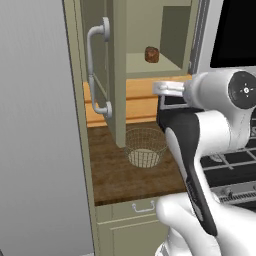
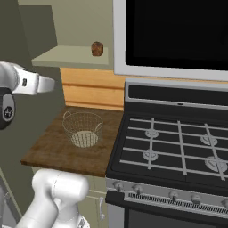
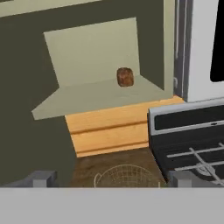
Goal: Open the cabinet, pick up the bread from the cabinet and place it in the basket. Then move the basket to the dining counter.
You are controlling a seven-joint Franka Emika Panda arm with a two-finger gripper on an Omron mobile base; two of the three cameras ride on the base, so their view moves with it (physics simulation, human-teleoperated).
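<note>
1. The cabinet (image 1: pixel 114 75) stood open, its door swung wide, so the bread (image 3: pixel 125 77) sat exposed on the shelf.
2. The gripper (image 3: pixel 111 178) was spread and empty, aimed toward the bread but well short of it.
3. The basket (image 1: pixel 145 147) waited on the table (image 1: pixel 115 175) below; the hand view cut off most of it.

Gas stove (image 2: pixel 178 147) — right of short worktop (image 2: pixel 53 153) — orange planks (image 2: pixel 91 91) behind.

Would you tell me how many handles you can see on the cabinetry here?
3: a long curved bar handle on the open cabinet door, a small drawer handle under the worktop, and an upright handle on the lower cabinet door. Others may be hidden.
</note>
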